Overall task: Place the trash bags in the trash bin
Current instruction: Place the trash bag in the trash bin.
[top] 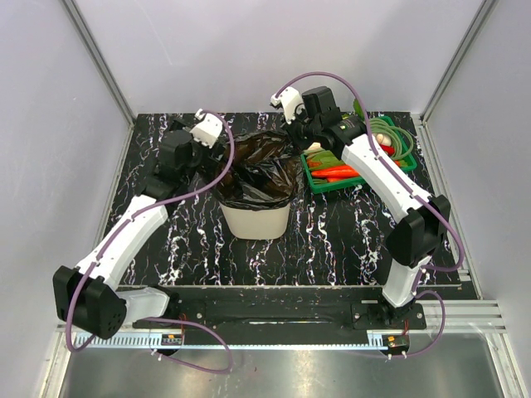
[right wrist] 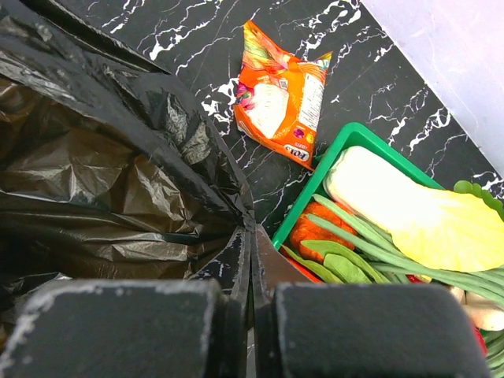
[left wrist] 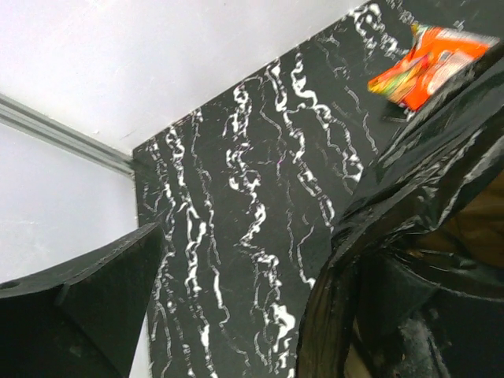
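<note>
Trash bag (top: 261, 170): thin, glossy black plastic, crinkled, and brownish where light comes through. It sits in the bin with its mouth spread open and its edge folded over the rim.
Bin (top: 255, 217): tall and cream, narrowing toward the base. It stands mid-surface between the two arms.
Writing: the orange snack packet (right wrist: 279, 94) carries a red logo, too small for me to read.
Count: one bag, one bin, one packet, one green tray (right wrist: 315, 177) of vegetables.
Left jaws: spread wide, gripping nothing, just beside the bag's left edge.
Right jaws: closed, pinching the bag's edge at its far right corner, near the tray.
Surface (top: 332, 240): black with white marbling.
</note>
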Robot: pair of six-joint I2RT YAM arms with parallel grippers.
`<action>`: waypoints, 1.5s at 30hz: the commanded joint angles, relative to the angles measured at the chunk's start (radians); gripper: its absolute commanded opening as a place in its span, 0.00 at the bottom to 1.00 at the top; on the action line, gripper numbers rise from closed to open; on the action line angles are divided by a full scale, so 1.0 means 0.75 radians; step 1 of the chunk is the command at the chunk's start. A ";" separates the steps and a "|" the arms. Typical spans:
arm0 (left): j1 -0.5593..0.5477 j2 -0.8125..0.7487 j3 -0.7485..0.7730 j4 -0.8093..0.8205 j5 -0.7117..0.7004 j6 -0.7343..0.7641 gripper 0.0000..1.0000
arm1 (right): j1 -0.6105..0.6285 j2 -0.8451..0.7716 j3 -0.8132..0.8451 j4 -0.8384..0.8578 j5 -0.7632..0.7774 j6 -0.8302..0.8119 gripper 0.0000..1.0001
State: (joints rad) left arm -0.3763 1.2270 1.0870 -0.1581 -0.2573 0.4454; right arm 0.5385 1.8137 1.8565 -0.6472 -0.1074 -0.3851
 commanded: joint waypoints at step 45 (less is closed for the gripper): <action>0.226 0.176 0.162 -0.088 0.611 -0.267 0.51 | -0.008 0.028 0.034 0.010 -0.076 -0.092 0.00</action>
State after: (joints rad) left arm -0.2146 1.3739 1.2091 -0.2539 0.1982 0.2146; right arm 0.5373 1.8427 1.8587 -0.6495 -0.1265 -0.4259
